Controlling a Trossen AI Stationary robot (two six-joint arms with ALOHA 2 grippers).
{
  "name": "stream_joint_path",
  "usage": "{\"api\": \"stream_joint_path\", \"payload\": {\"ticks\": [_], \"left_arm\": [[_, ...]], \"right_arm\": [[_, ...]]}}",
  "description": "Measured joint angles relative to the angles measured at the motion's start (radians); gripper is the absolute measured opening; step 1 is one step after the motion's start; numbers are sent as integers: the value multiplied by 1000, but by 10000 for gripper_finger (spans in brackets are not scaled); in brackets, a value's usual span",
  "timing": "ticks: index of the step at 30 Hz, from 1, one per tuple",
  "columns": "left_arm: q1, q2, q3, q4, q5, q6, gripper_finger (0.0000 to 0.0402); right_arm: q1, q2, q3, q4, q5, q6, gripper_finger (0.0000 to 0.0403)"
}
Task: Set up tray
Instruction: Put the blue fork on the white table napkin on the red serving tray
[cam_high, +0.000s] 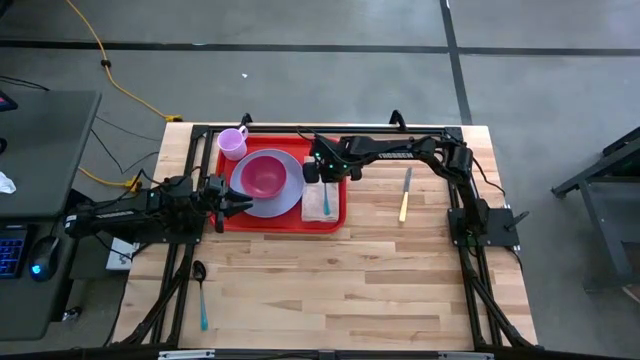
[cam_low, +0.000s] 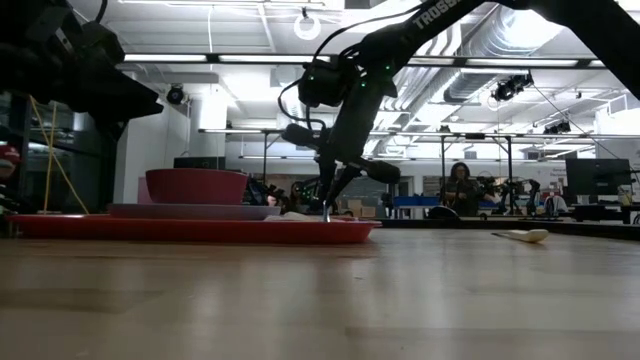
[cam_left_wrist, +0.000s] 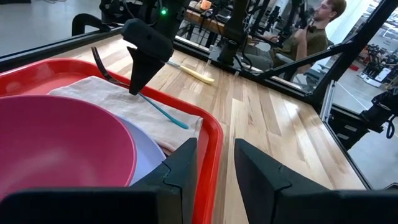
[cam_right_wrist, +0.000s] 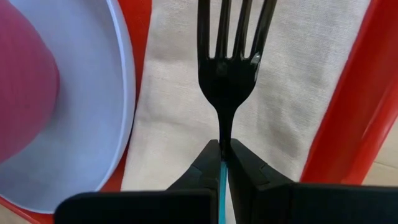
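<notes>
Over tray (cam_high: 283, 222), right claw (cam_right_wrist: 224, 163) hides fork (cam_right_wrist: 229, 68) head

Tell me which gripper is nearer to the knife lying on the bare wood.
Right. The right gripper is over the tray's napkin side, nearest the knife; the left gripper is at the tray's far edge.

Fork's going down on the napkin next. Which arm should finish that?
Right. The right gripper is shut on the fork directly above the napkin in the tray; the left gripper straddles the tray's rim.

Fork (cam_right_wrist: 227, 68) tines run off-frame (handle apparently partly hidden).
</notes>
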Motion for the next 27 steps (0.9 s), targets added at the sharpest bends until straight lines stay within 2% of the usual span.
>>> {"api": "stream_joint_path", "payload": {"ticks": [9, 19, 27], "left_arm": [[0, 0, 0, 0, 3, 0, 138], [0, 0, 0, 0, 38, 2, 138], [0, 0, 0, 0, 40, 4, 138]], "right_arm": [[0, 0, 0, 0, -12, -3, 7], [0, 0, 0, 0, -4, 41, 95], [2, 0, 0, 8, -19, 42, 118]]}}
